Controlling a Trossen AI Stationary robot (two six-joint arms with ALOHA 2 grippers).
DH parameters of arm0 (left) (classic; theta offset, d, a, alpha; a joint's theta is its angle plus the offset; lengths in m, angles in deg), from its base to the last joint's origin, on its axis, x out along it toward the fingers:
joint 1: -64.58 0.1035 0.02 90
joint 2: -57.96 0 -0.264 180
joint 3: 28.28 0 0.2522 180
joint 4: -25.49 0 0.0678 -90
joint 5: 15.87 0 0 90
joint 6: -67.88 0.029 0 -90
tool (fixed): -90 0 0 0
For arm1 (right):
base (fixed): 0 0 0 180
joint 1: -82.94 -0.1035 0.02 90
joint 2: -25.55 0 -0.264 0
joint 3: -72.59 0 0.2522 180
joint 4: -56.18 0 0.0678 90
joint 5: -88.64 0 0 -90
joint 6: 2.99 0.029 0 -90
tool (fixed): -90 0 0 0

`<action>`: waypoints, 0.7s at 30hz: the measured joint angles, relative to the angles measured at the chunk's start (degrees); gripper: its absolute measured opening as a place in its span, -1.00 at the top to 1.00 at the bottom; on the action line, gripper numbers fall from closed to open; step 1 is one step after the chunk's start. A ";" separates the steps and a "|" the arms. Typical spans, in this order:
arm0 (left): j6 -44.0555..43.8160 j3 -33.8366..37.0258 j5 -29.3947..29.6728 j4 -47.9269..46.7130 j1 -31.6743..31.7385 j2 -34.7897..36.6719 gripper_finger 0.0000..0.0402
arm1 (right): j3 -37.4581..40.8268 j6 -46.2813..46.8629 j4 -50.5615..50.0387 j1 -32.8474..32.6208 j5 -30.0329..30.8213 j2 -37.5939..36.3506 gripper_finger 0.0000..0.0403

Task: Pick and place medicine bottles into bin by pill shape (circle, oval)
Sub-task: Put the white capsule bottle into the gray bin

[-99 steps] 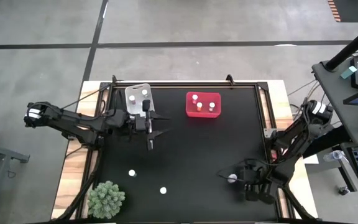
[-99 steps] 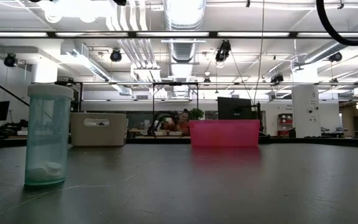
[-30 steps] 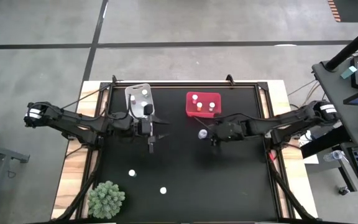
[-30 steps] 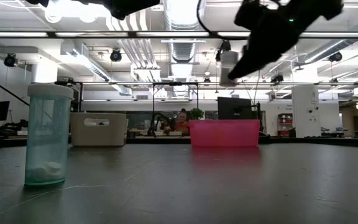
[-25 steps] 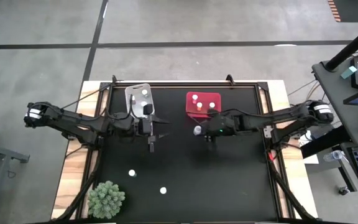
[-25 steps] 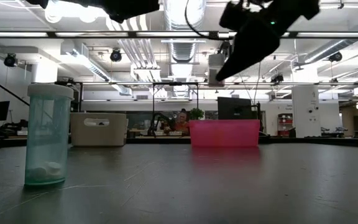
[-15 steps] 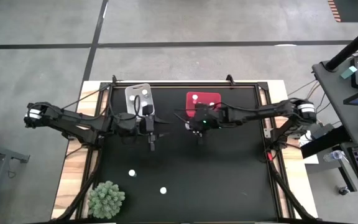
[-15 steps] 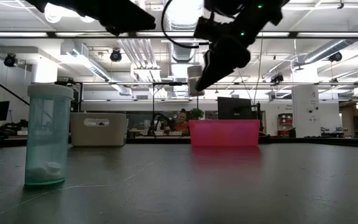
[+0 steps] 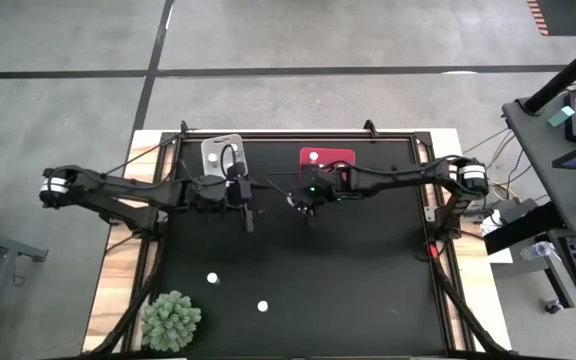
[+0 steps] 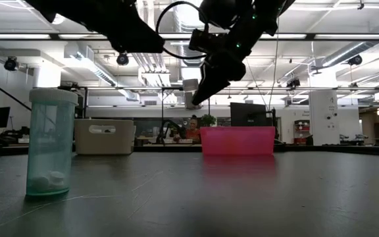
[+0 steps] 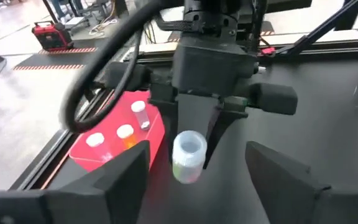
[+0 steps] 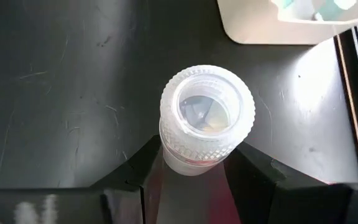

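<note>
White-capped and clear-bodied, a small plastic medicine bottle [image 12: 206, 118] sat clamped between the fingers of the right pincer [image 9: 299, 197], held in the air above the black bench [image 9: 368, 280]. Just beyond that pincer lay the bright red rectangular bin [image 9: 326, 158], holding other capped bottles, and, farther over, the translucent whitish bin [image 9: 220, 149]. The left pincer [image 9: 245, 212] faced it with its fingers spread wide and empty. A teal-tinted bottle [image 10: 50, 143], apparently with pills inside, stood well apart.
</note>
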 joint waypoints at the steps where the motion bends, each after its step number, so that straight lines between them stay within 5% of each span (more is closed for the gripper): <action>1: 0.16 0.07 -0.03 0.40 0.10 -0.58 -0.29 | -0.02 0.37 -0.24 0.07 -0.03 0.00 0.30; 21: 2.69 -0.25 -2.90 18.82 3.32 -19.27 -0.40 | -0.60 1.67 -0.04 0.17 -0.03 0.09 0.30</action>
